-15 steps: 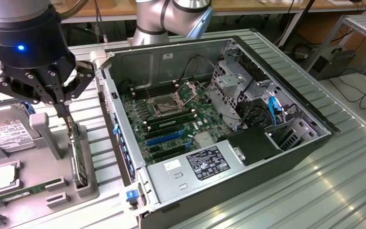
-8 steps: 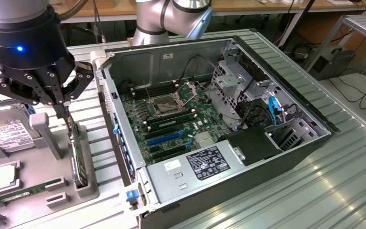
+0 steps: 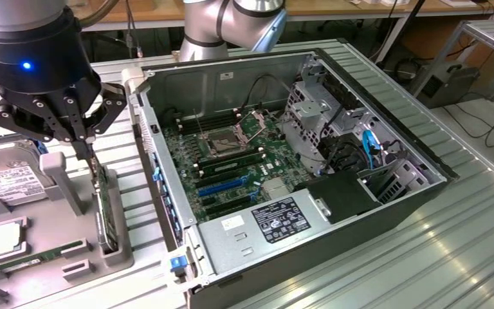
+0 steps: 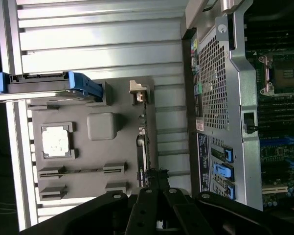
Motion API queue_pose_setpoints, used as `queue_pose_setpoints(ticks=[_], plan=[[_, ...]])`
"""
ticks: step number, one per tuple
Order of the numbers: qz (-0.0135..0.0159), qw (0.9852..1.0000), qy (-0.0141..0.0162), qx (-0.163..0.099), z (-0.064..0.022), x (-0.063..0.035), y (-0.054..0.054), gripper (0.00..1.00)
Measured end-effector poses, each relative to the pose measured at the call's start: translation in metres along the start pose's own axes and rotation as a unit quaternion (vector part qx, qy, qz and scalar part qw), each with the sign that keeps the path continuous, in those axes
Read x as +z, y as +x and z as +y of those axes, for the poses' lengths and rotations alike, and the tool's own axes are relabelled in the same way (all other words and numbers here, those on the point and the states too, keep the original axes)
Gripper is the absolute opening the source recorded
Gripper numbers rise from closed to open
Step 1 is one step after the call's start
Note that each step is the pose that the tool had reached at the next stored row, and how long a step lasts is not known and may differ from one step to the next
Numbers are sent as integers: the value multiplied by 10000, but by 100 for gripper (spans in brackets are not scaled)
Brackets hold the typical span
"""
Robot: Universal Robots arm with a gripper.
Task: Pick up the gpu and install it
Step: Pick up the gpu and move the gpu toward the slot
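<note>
Over grey moulded tray [image 3: 114,261] | black tool [image 3: 85,149] seemingly clamping thin green gpu [image 3: 103,206], standing edgewise

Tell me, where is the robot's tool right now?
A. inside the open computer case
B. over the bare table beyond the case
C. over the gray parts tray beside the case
C: the tool hangs over the gray tray, at the gpu standing on edge in it, outside the computer case.

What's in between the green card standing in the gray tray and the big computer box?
Nothing sits there. Between the gpu and the computer case lies only the tray's rim and bare ribbed table; both views show it.
</note>
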State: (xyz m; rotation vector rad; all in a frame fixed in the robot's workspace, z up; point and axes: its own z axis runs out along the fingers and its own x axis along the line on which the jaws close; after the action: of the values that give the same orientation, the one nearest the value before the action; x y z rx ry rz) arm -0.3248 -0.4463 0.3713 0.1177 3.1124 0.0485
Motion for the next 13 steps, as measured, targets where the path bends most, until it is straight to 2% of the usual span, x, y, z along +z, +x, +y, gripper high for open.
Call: queue_pose_setpoints(ticks=[1,3,4,6,13], plan=[[0,10000,0,0,0,0,0,11],[0,10000,0,0,0,0,0,24],[0,10000,7,0,-1,17,0,42],[-1,10000,8,0,-4,85,9,42],[0,10000,8,1,-28,228,36,42]])
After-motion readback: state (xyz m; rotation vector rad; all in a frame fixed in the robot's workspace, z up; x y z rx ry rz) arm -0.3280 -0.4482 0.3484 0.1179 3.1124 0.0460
